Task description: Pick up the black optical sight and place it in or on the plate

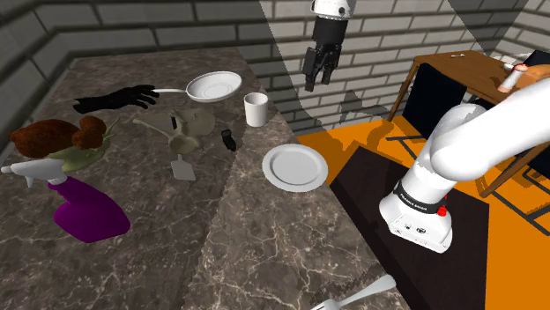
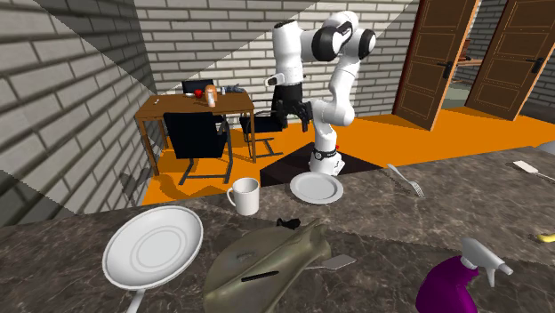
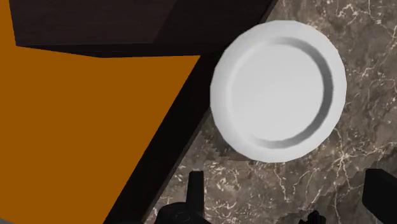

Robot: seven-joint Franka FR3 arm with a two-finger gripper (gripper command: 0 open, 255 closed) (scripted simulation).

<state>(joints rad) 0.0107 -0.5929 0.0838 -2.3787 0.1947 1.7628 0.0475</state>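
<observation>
A: Shoulder view: gripper (image 1: 318,79) is hovering high above the plate (image 1: 294,166), fingers spread and carrying nothing. Black optical sight (image 1: 228,139) is lying on the counter (image 1: 264,247) near the plate, mug (image 1: 256,108) close by.
B: Second exterior view: black optical sight (image 2: 286,221) is sitting near the plate (image 2: 317,187), not touching it.
A: Wrist view: fingers (image 3: 195,188) are standing wide apart over the plate (image 3: 278,89).
B: Guessing it's small, rigid, light, maybe slick. I'm favouring a pinch across its narrow body, mid-length.
</observation>
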